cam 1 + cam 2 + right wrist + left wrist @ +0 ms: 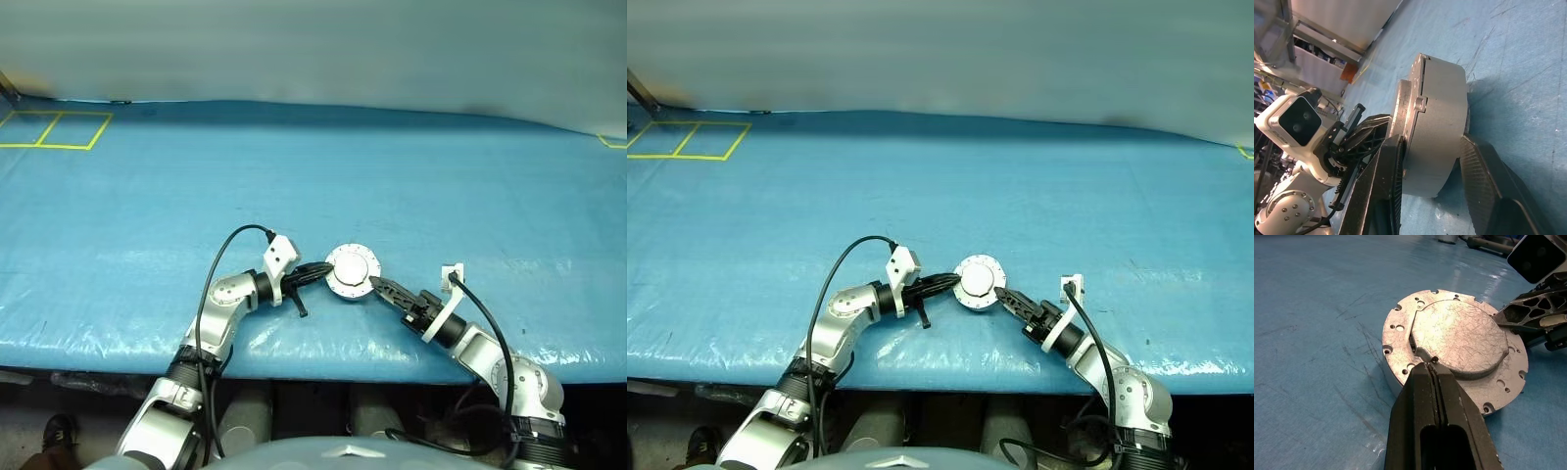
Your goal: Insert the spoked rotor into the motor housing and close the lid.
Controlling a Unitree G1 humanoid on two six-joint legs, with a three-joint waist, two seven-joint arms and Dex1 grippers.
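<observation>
From the head cameras I see a round silver motor housing [352, 271] lying on the blue table cover [392, 186], near its front edge, between my two arms. Its upper face is a flat plate with small holes around the rim and a raised, scratched, nearly round cap in the middle; the left wrist view shows this face clearly [1459, 340]. My left gripper [1434, 369] comes in from the left with its two black fingers pressed together, tips resting at the edge of the raised cap and holding nothing between them. My right gripper [1432, 169] comes in from the right and straddles the housing: in the right wrist view one finger [1382, 181] lies against the plate side of the drum and the other finger [1484, 171] stands at the opposite face. I cannot tell whether that second finger presses on the metal. The same view shows the left arm's wrist camera [1295, 122] beyond the housing.
</observation>
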